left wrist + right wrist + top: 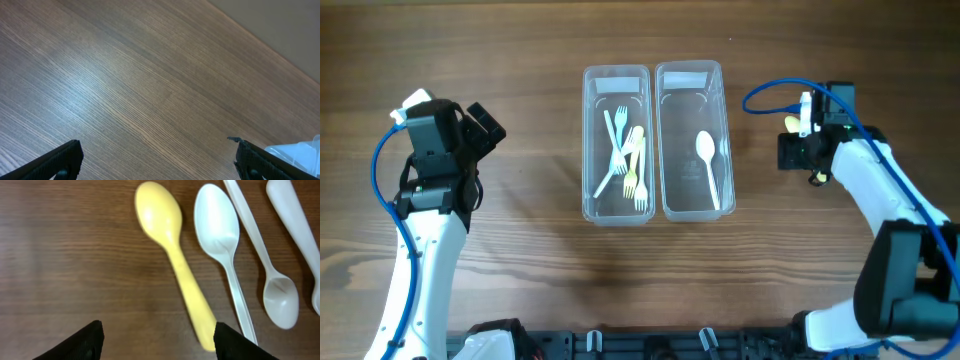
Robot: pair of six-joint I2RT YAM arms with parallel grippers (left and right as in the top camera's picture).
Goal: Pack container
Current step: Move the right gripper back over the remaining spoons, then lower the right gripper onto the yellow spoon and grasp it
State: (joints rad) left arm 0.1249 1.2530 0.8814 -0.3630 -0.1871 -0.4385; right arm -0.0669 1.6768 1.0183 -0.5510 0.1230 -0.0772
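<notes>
Right pincer (160,341) spread apart, clamped on nothing, low over the handle of a yellow spoon (172,250). Left pincer (157,161) likewise wide apart, over the table (125,75). Mid-table, side by side: left container (617,78) with forks (625,165), right container (689,72) with one white spoon (710,165). To their right, on the wood, the yellow spoon, more white spoons (222,235) just beside it.

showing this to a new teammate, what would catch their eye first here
Two clear containers sit side by side mid-table: the left container holds a jumble of white, yellow and pale green forks, the right container a single white spoon. In the right wrist view, a bright yellow spoon lies on the wood beside several loose white spoons, just ahead of the open right gripper.
</notes>
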